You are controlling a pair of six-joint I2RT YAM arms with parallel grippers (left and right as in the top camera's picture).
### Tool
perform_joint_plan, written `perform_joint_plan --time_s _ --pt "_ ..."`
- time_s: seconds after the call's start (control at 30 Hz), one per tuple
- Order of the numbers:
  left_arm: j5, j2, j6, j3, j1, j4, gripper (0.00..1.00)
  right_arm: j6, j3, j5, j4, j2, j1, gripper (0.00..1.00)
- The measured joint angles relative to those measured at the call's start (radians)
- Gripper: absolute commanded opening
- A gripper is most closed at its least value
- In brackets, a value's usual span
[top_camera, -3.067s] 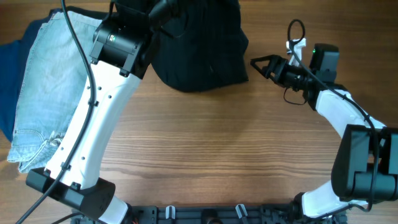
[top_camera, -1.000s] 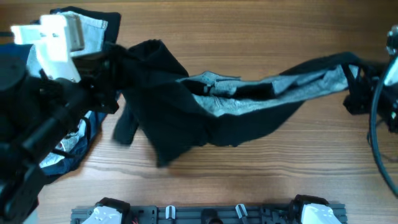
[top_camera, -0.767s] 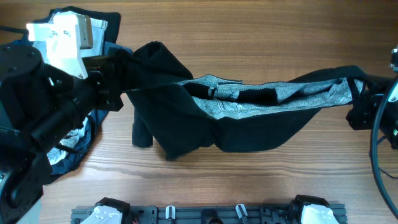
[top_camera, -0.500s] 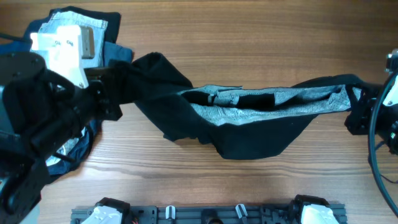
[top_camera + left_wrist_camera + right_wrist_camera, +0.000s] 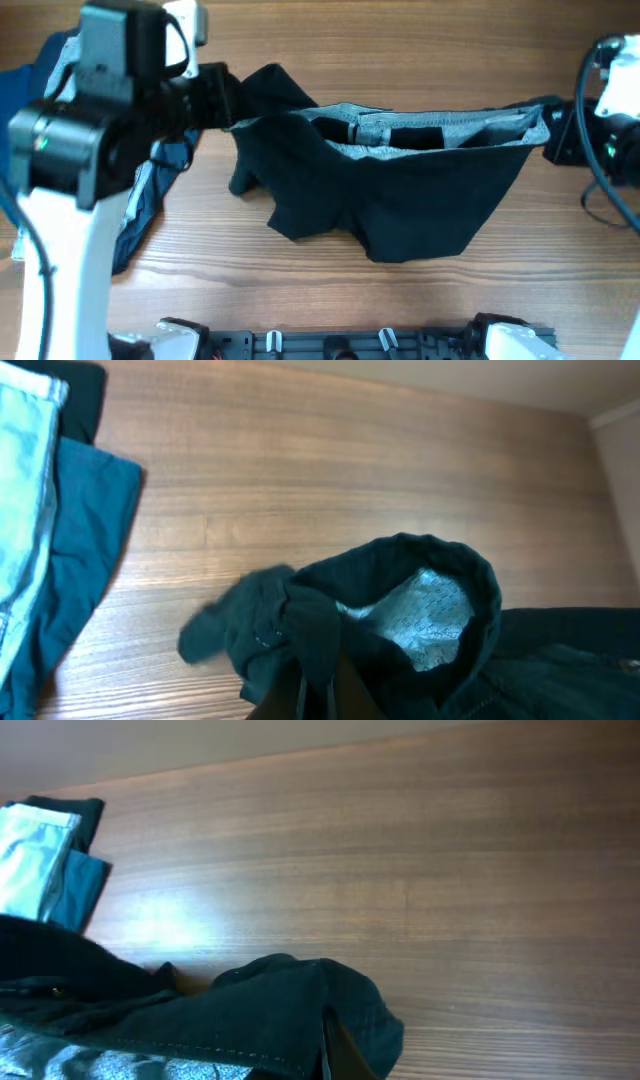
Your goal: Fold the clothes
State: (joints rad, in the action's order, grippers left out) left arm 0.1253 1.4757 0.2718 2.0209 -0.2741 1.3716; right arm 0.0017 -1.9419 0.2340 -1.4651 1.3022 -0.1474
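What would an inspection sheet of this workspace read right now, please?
Surface: wooden table, bare wood around the garments.
Job's things: black shorts, stretched by the waistband between the two grippers, pale lining showing, legs hanging down, not yet folded.
Clutter: denim shorts and navy garment, piled at the table's left end.
Grippers: left gripper shut on one end of the waistband; right gripper shut on the other end.
Cables: black cable looping by the right arm, apart from the fabric.
Surroundings: dark rail along the near edge; pale wall beyond the table.
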Motion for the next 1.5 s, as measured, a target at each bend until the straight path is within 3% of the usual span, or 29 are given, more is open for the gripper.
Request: perform_joint_plan --time_s 0.3,0.6,0.63,0.67,0.7,0.77,0.87,0.97,1.07,1.3,1.37,1.5 --pt "-0.058 0.204 0.0 0.0 0.0 -0.163 0.04 -0.016 0.0 0.036 0.247 0.294 0.0 0.04" --pt "-0.103 0.514 -0.001 0.0 0.0 -0.601 0.06 -0.026 0.001 0.098 0.716 0.702 0.044 0.05" --pt "-0.105 0.55 0.0 0.0 0.0 -0.66 0.32 -0.026 0.001 0.1 0.777 0.746 0.058 0.36" --pt "-0.106 0.58 -0.001 0.0 0.0 -0.699 0.69 -0.026 0.002 0.101 0.82 0.783 0.071 0.92" --pt "-0.106 0.614 -0.004 -0.001 0.0 -0.752 1.0 -0.025 0.002 0.103 0.873 0.821 0.085 1.0" --pt "-0.111 0.683 -0.004 -0.001 0.0 -0.859 1.0 -0.023 0.002 0.103 0.943 0.879 0.112 1.0" --pt "-0.114 0.718 -0.001 -0.002 0.002 -0.886 1.0 0.001 0.002 0.106 0.969 0.897 0.131 1.0" --pt "-0.114 0.705 -0.001 0.0 0.008 -0.822 1.0 0.029 0.002 0.118 0.904 0.874 0.122 1.0" --pt "-0.114 0.667 -0.001 0.0 0.019 -0.669 1.0 0.047 0.001 0.132 0.692 0.795 0.093 1.0" --pt "-0.117 0.502 -0.008 0.005 0.023 -0.122 1.0 0.04 -0.01 0.128 0.207 0.632 0.075 1.0" --pt "-0.117 0.493 -0.009 0.005 0.023 0.024 1.0 0.038 0.019 0.128 0.152 0.631 0.075 0.99" --pt "-0.117 0.494 -0.004 -0.013 0.023 0.117 0.98 0.037 0.126 0.124 0.122 0.631 0.075 0.97"
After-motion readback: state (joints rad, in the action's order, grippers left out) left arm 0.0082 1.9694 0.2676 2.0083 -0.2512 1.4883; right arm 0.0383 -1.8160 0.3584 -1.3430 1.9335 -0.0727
